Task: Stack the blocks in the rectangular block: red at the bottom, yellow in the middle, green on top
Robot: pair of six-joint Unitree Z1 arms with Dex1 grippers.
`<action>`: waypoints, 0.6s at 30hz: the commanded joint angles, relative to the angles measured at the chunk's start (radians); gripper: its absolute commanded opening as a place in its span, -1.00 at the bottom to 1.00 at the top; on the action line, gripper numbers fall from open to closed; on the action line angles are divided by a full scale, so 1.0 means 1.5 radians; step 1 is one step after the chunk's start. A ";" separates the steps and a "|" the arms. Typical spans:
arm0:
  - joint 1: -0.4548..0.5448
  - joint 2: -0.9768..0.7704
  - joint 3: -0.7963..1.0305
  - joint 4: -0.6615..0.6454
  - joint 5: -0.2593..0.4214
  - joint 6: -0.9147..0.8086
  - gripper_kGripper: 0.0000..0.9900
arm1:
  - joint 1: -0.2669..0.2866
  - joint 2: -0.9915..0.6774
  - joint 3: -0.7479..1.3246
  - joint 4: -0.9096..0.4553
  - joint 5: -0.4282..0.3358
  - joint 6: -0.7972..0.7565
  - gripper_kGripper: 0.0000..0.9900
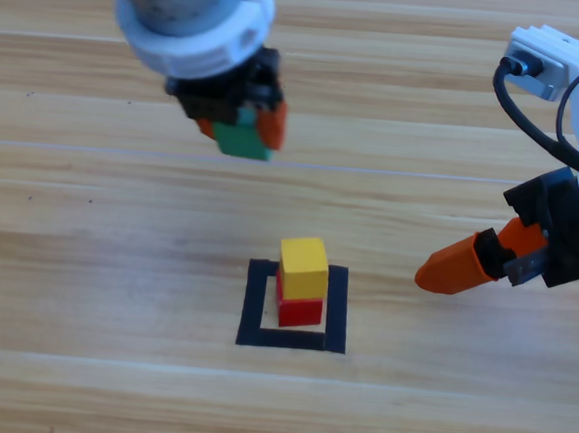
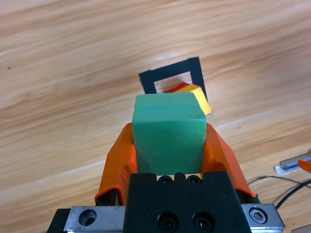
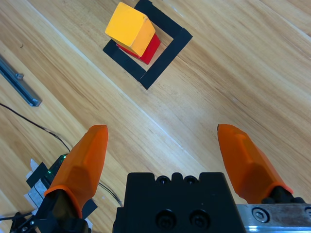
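The red cube [image 1: 300,310] sits inside the black tape square [image 1: 254,304], and the yellow cube [image 1: 304,267] rests on top of it. Both also show in the right wrist view, yellow cube [image 3: 130,26] over red cube [image 3: 148,49] inside the tape square [image 3: 167,53]. My left gripper [image 1: 242,128] hangs above the table, up and left of the stack, shut on the green cube [image 1: 243,141]. In the left wrist view the green cube [image 2: 168,132] fills the space between the orange jaws, with the stack [image 2: 197,96] beyond. My right gripper [image 1: 456,265] waits open to the right of the square.
Bare wooden table lies all around the tape square. A grey metal bar [image 3: 18,83] and thin black cables [image 3: 43,130] lie on the wood at the left of the right wrist view, away from the stack.
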State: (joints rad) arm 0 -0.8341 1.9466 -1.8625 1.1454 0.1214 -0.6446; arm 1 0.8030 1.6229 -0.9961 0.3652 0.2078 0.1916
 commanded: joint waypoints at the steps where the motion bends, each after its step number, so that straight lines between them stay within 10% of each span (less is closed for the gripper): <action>1: -0.044 0.097 -0.041 0.017 -0.030 0.022 -0.82 | 0.013 0.003 0.021 -0.027 -0.013 -0.006 1.00; 18: -0.086 0.164 -0.141 0.103 0.019 -0.288 -0.81 | 0.013 -0.003 0.023 -0.028 -0.014 -0.006 1.00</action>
State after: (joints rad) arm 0 -0.9172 2.1459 -2.0518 1.2787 0.1179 -0.9923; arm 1 0.8030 1.6213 -0.9955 0.3650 0.2054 0.1916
